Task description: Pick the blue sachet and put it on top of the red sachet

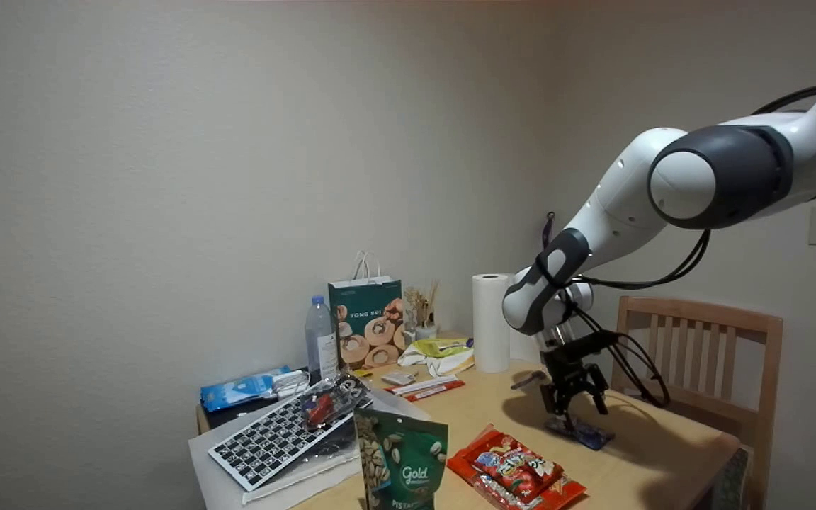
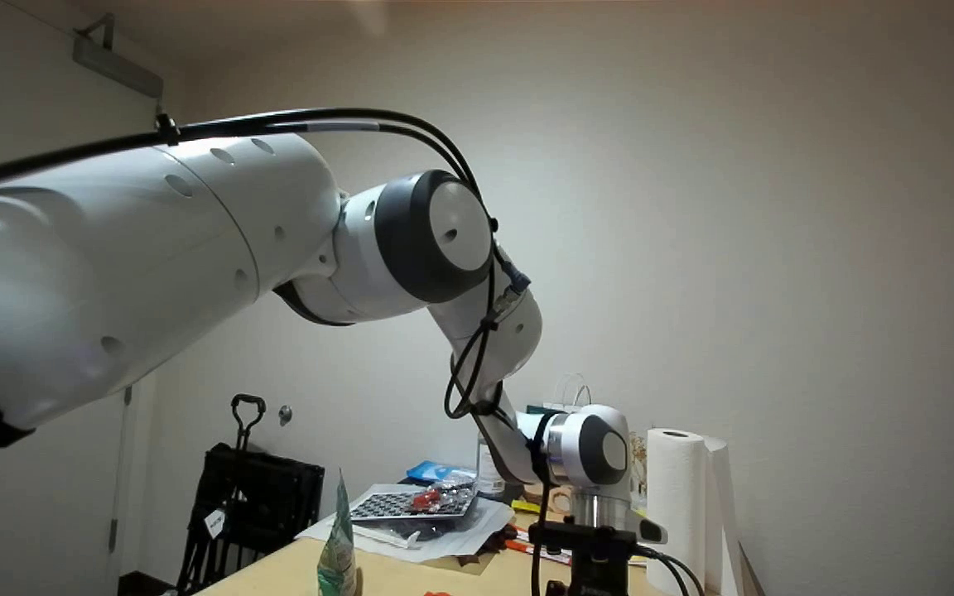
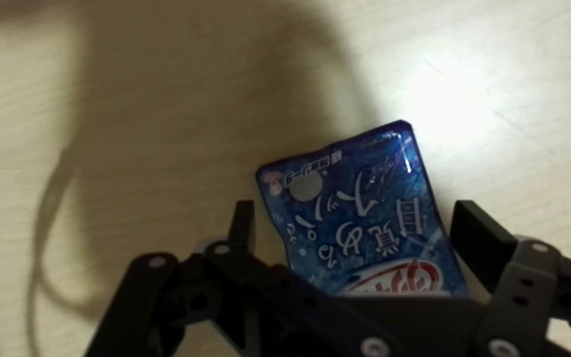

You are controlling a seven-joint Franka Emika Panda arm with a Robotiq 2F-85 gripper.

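Observation:
The blue sachet (image 1: 596,435) lies flat on the table in an exterior view, under my gripper (image 1: 584,416). In the wrist view, the blue sachet (image 3: 350,213) lies between the spread fingers of my gripper (image 3: 354,218). The right finger is close to its edge, with a gap at the left finger. Its near end is hidden by the gripper body. I cannot tell whether a fingertip touches the table. The red sachet (image 1: 518,464) lies on the table nearer that camera, seemingly in two layers. The fingers are out of frame in an exterior view showing the wrist mount (image 2: 593,550).
A green pouch (image 1: 408,464) stands upright beside the red sachet. A paper towel roll (image 1: 491,322), a bottle (image 1: 321,340) and a paper bag (image 1: 367,322) stand at the back. A black-and-white patterned board (image 1: 280,439) lies at the left. A wooden chair (image 1: 705,308) stands behind the table.

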